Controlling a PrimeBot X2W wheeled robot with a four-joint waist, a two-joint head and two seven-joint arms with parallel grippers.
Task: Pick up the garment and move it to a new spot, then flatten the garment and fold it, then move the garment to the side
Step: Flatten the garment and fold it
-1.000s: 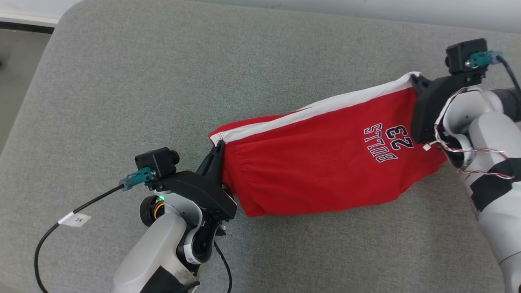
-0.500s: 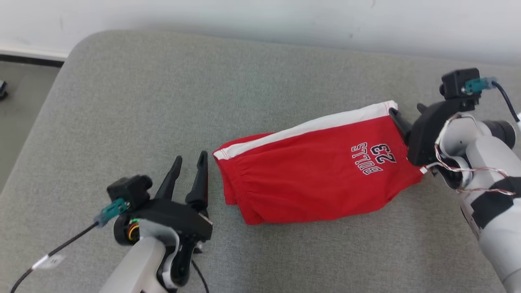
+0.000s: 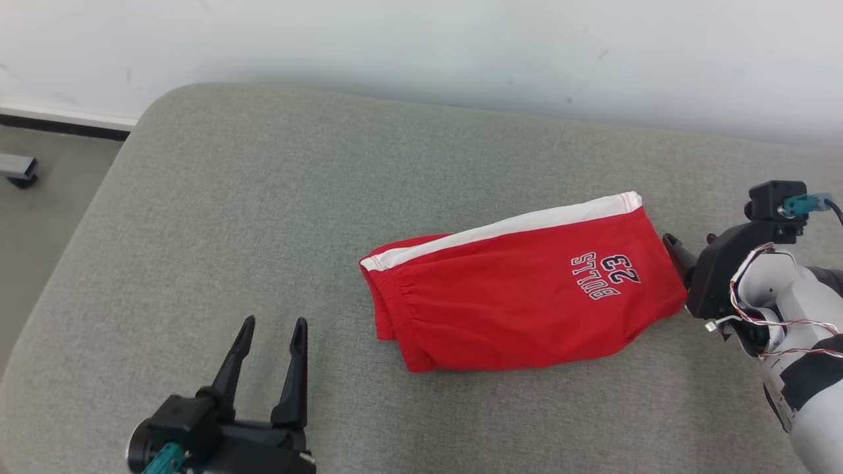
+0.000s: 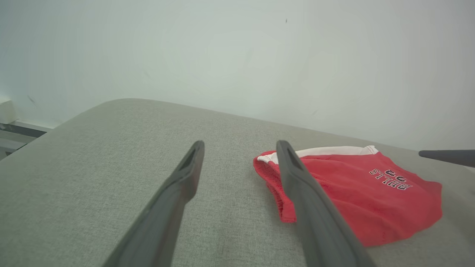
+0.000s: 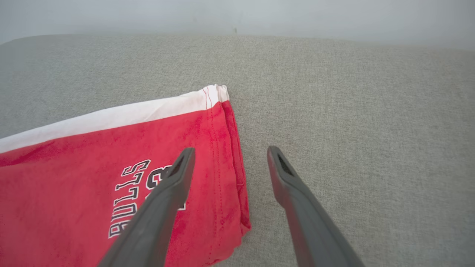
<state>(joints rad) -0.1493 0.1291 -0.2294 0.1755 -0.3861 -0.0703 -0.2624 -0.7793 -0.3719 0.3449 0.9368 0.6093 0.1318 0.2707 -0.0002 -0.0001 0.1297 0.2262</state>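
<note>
Shorts (image 3: 520,303), red, folded, laid on cushion (image 3: 263,197): judged soft, light, limp, best gripped at waistband & hem edges; L gripper (image 3: 273,322) & R gripper (image 5: 231,150) seen spread apart, nothing held.

left hand (image 3: 274,322), right hand (image 5: 231,150) released garment (image 3: 514,309), withdrawn

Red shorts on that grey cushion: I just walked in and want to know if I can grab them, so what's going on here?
A two-armed robot is working on the red shorts, which lie folded on the grey cushion. Nothing holds them: the left gripper is off the waistband end and the right gripper is by the hem end, both with jaws open. Whether this is their final spot I cannot tell.
</note>
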